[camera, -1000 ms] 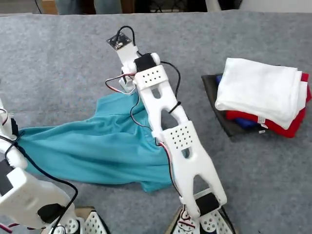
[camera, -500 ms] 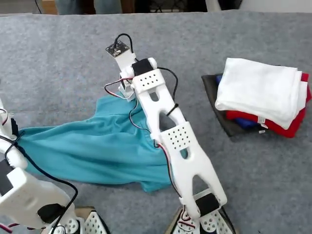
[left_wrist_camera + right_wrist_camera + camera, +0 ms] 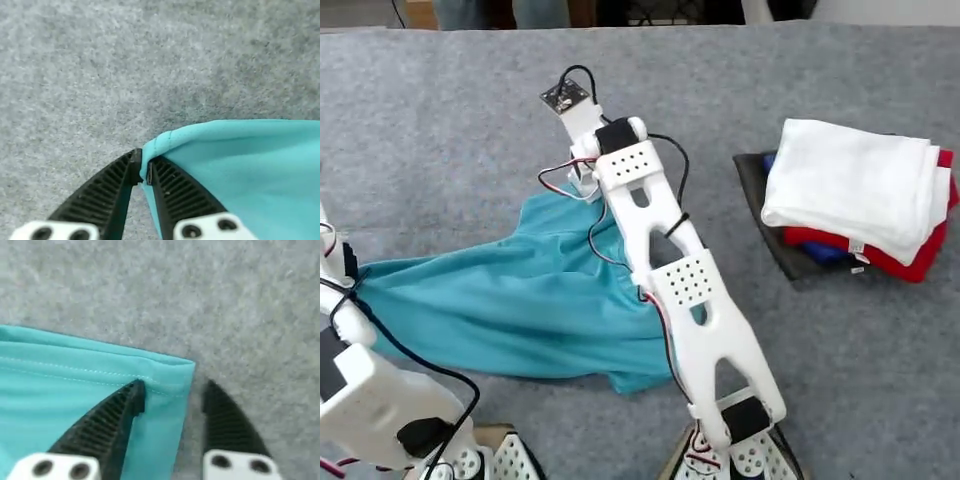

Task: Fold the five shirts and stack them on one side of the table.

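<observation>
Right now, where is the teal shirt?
In the high view the teal shirt lies unfolded at left, apart from the folded stack at right. The left gripper pinches one corner; the right gripper straddles another.

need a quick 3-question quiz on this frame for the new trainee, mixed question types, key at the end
1. True or false: the left hand is shut on a corner of the teal shirt.
2. Which shirt lies on top of the folded stack? A red, B white, C blue.
3. Fill in: the right hand is ___, with one finger over the teal shirt's hem and the other over bare table.

Key: 1 true. 2 B, the white shirt. 3 open.
</observation>
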